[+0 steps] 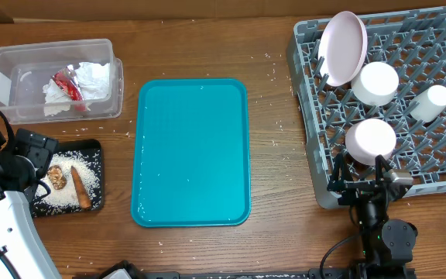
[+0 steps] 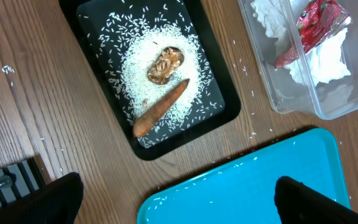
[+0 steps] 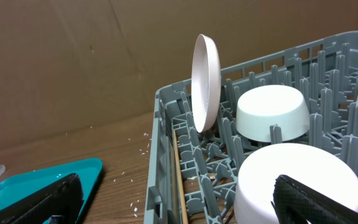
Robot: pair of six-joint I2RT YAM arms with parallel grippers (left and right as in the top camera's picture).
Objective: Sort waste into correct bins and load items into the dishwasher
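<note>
Carrot piece (image 2: 160,110) lies ahead of open left claw (image 2: 179,204); bowl (image 3: 294,177) just before open right claw (image 3: 180,202).

The clear tub (image 1: 22,81) at the worktop's left holds the crumpled napkin (image 1: 93,77) and red wrapper (image 1: 66,85); just nearer the robot, the black tray (image 1: 93,149) carries scattered rice (image 1: 80,177), the carrot piece (image 1: 80,190) and the brown lump (image 1: 56,178). In the grey rack (image 1: 440,39) the pinkish plate (image 1: 343,46) stands on edge between pegs; a white bowl (image 1: 374,83) and a second bowl (image 1: 370,138) sit upside down, the small cup (image 1: 430,102) just beside them.
</note>
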